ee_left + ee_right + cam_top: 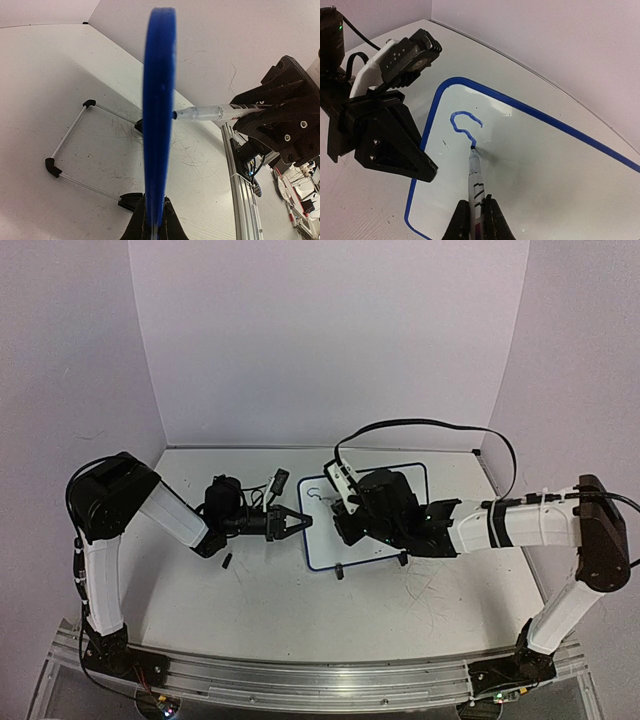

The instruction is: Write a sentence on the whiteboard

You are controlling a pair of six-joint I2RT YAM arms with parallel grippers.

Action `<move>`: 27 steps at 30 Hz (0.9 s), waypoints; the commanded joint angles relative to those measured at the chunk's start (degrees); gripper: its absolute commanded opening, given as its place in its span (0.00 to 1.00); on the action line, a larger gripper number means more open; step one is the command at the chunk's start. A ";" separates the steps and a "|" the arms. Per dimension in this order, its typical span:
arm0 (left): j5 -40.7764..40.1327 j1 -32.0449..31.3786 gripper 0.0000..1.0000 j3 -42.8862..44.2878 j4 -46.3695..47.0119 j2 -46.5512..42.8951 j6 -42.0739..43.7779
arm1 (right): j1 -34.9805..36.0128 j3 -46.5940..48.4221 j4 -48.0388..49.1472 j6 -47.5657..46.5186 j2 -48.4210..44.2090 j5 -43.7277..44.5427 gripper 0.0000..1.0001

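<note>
Whiteboard [322, 536] sits edge-clamped in the left hand [298, 523]; the right hand [476, 210] grips a marker [475, 172] touching its face.

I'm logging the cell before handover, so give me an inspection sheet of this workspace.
Surface: white table, scuffed with faint pen marks.
Job's things: whiteboard propped on its wire stand; sentence just one curved blue stroke; marker tip on the board.
Clutter: small black piece beside the left arm, kind unclear.
Grippers: left gripper shut on the whiteboard's edge; right gripper shut on the marker.
Cables: black cable looping above the board's far side.
Surroundings: plain walls; metal rail at the near edge.
</note>
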 commanded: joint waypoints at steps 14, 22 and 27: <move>-0.10 -0.64 0.00 0.50 -3.21 -2.72 1.82 | 0.47 -0.16 -1.05 1.52 -0.72 -1.74 0.00; -0.07 -0.64 0.00 0.41 -3.36 -2.80 1.99 | 0.68 0.95 -0.76 1.52 0.79 -2.18 0.00; -0.06 -0.65 0.00 0.40 -3.40 -2.87 2.00 | 0.69 2.06 -0.36 1.52 1.75 -2.52 0.00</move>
